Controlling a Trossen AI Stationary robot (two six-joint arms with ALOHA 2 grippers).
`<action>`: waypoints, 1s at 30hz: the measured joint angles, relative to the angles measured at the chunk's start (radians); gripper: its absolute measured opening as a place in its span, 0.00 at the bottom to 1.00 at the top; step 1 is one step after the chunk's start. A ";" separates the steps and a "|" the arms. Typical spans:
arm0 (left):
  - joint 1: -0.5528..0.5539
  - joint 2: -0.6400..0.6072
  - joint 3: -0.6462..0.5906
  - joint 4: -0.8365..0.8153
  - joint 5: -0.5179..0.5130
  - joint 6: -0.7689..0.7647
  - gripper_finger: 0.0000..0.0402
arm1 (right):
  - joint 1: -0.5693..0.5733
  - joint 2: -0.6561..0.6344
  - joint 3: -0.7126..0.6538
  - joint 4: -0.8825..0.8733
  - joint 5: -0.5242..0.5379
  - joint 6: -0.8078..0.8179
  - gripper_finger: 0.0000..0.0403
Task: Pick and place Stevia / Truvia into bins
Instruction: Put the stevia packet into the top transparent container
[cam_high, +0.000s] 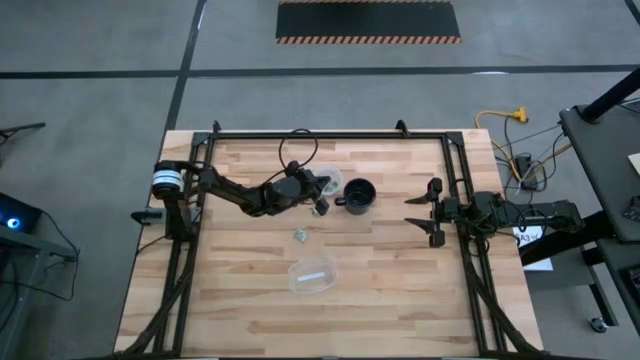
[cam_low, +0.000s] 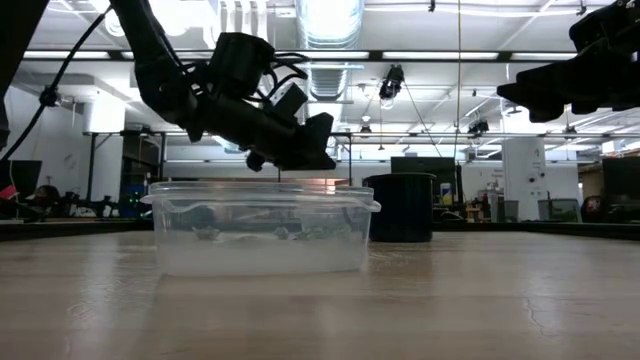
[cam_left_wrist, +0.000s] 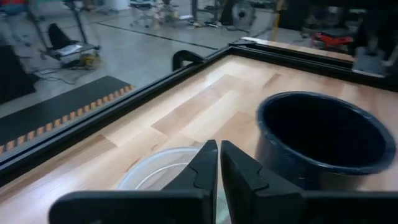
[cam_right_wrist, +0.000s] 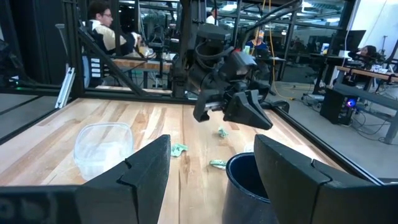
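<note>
My left gripper (cam_high: 322, 192) hovers above the small clear cup (cam_left_wrist: 155, 171), just left of the black mug (cam_high: 360, 195). Its fingers (cam_left_wrist: 205, 165) are shut to a thin slit, and no packet shows between them. Green-and-white packets lie flat on the wood: one (cam_high: 300, 235) between the cup and the oval tub, and others (cam_right_wrist: 217, 163) (cam_right_wrist: 222, 132) nearer the mug. My right gripper (cam_high: 415, 211) waits open at the table's right side, pointing toward the mug (cam_right_wrist: 249, 180).
A larger oval clear tub (cam_high: 312, 275) stands toward the near edge, in front of the low camera (cam_low: 260, 225). A black frame rail (cam_high: 330, 133) borders the table on its far, left and right sides. People sit at desks in the room beyond (cam_right_wrist: 102, 22).
</note>
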 joint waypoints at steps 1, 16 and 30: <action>0.000 -0.012 0.000 -0.019 0.016 0.003 0.01 | 0.000 0.000 0.000 0.000 0.000 0.000 0.55; -0.008 -0.289 -0.001 -0.464 0.109 0.097 0.01 | 0.000 0.000 0.000 0.000 0.000 0.000 0.55; -0.017 -0.393 -0.027 -0.557 0.118 0.094 0.01 | 0.000 -0.001 0.000 0.000 0.000 0.000 0.55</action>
